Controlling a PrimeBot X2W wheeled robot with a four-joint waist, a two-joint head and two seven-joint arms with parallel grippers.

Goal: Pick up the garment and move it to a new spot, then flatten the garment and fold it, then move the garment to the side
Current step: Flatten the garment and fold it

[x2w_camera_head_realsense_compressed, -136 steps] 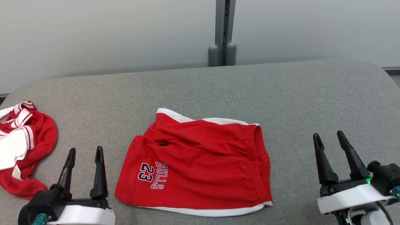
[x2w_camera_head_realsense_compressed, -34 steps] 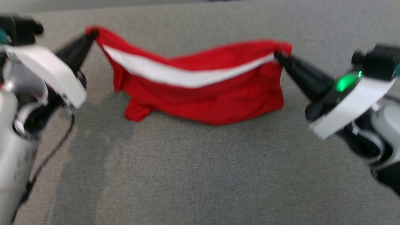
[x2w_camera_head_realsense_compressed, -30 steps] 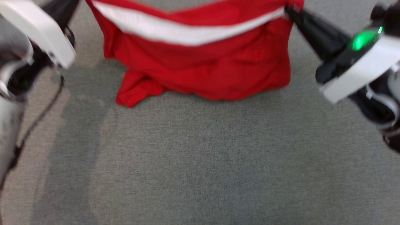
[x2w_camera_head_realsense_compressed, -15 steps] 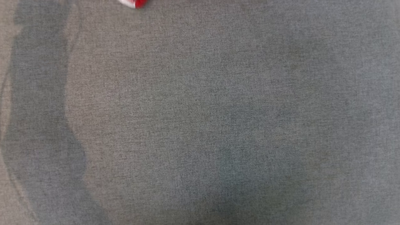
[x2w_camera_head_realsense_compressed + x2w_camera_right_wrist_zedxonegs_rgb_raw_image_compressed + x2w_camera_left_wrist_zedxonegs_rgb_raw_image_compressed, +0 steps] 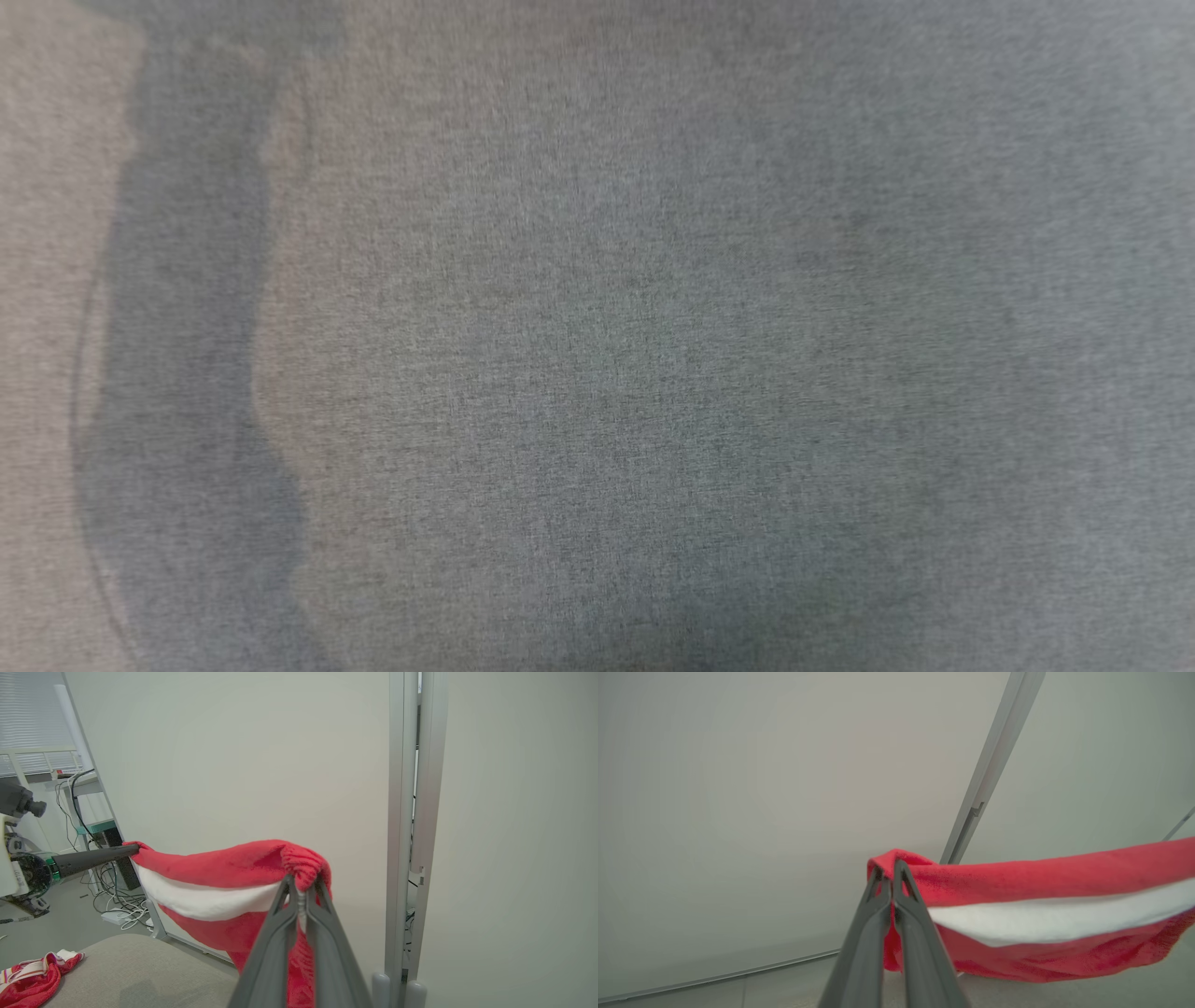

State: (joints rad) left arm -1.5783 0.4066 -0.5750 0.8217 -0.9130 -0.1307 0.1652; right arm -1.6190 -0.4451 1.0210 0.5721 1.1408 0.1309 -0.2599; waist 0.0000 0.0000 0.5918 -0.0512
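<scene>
The garment is a pair of red shorts (image 5: 1045, 882) with a white side band (image 5: 1064, 917), held stretched in the air between both grippers. My left gripper (image 5: 889, 870) is shut on one upper corner of the cloth. My right gripper (image 5: 302, 884) is shut on the gathered waistband corner of the shorts (image 5: 219, 868). In the right wrist view the left gripper (image 5: 133, 849) shows at the far end of the hanging shorts. The grey cushion surface (image 5: 597, 355) carries the arms' shadows in the head view.
A second red and white garment (image 5: 32, 975) lies bunched on the grey surface (image 5: 140, 970) at the lower left of the right wrist view. A pale wall with a vertical metal post (image 5: 411, 812) stands behind. Cables and a desk (image 5: 88, 788) are at the left.
Both grippers took hold of the shorts' corners and lifted them off the surface. The head camera tilted down, so shorts and grippers left its view.
</scene>
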